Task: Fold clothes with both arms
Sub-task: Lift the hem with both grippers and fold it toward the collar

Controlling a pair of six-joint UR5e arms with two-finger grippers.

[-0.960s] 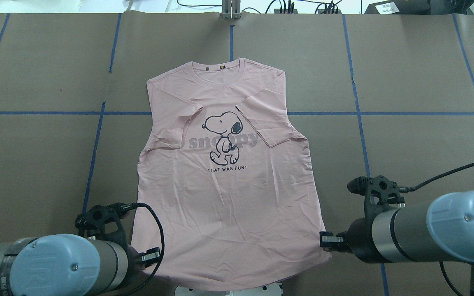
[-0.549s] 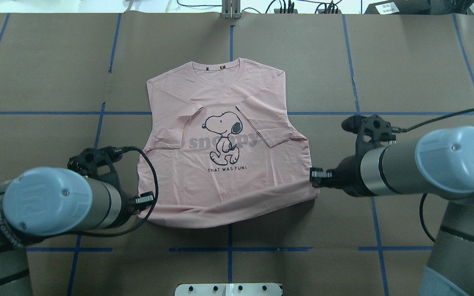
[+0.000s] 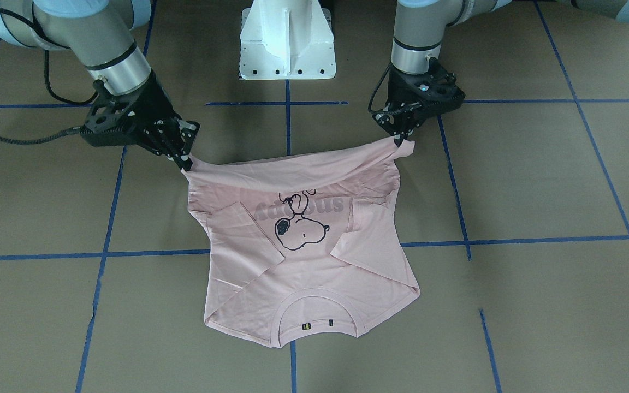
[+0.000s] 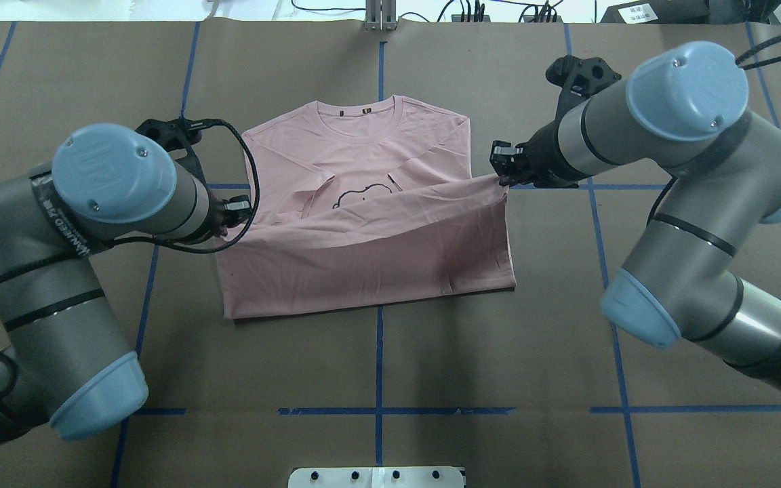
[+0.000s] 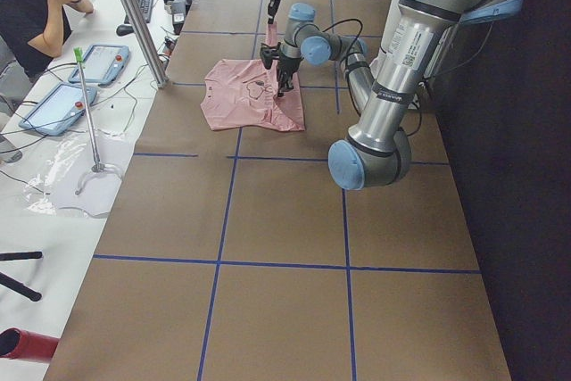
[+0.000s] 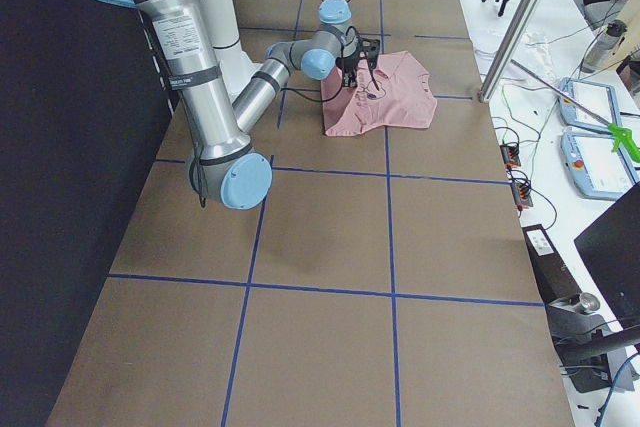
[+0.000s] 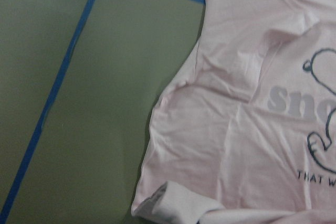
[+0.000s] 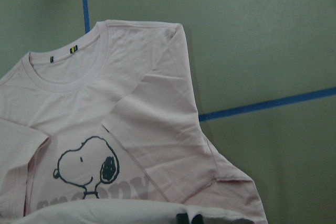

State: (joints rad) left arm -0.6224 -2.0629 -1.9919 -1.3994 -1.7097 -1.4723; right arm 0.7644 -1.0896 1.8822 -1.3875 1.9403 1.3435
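Now a pale pink T-shirt point(image 4: 363, 271) is mid-fold, centred on the table point(image 4: 567, 352).
Left gripper point(image 4: 240, 207) at 9 o'clock and right gripper point(image 4: 501, 166) at 2 o'clock each pinch 1 hem corner, a sound hold for soft, light cloth that sags between. Collar point(image 4: 362, 118) at 12 o'clock; dog print point(image 4: 363, 193) half covered.

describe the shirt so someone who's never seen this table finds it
On the brown table, look at the middle. The pink T-shirt lies there, its hem pinched up by the left hand and the right hand; it is the only pink cloth, printed with a cartoon dog.
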